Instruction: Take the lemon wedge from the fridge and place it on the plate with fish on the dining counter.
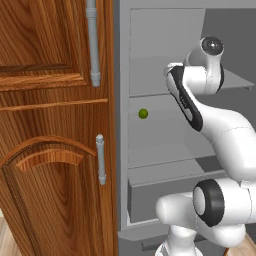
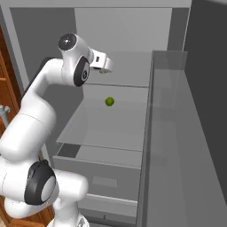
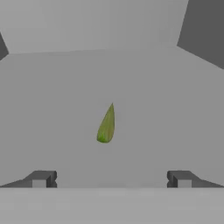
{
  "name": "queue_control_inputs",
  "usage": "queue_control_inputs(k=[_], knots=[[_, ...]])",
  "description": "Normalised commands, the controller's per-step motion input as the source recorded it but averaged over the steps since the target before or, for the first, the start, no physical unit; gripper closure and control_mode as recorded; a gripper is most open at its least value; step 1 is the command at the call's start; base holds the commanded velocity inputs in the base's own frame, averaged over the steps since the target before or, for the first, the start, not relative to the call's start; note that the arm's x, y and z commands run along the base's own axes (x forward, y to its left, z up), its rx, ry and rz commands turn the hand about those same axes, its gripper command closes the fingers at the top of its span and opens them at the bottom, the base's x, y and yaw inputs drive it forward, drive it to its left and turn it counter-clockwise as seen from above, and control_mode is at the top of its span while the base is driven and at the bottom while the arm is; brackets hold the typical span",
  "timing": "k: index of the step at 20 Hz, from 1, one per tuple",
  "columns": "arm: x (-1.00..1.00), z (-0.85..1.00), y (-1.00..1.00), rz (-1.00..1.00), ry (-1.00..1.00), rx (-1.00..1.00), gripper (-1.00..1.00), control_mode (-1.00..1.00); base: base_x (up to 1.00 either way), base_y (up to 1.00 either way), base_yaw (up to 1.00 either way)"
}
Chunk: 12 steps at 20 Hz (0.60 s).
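From the left base view we saw the open fridge (image 1: 165,150), grey shelves inside, beside brown wooden cupboards (image 1: 50,125); a green ball (image 1: 143,114) sat on the middle shelf. From the right, our end effector (image 2: 104,67) hung over the upper shelf, above that ball. Through the hand view, its fingers (image 3: 40,179) stood wide apart and empty, the lemon wedge (image 3: 106,125) lying centred just ahead on bare grey shelf.

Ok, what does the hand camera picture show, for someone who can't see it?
A tiny yellowish-green pointed lemon wedge lies on a plain grey fridge shelf, ahead of the open two-finger gripper, centred between its two dark fingertips.
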Motion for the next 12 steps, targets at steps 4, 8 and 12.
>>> queue_control_inputs(k=[4,8,12], knots=[[0.08,-0.29,0.0,0.0,0.03,0.0,-1.0,-1.0,0.0,0.0,0.0],[0.44,-0.06,0.0,0.0,0.0,0.0,-1.0,-1.0,0.0,0.0,0.0],[0.53,0.0,0.0,0.0,0.0,0.01,-1.0,-1.0,0.0,0.0,0.0]])
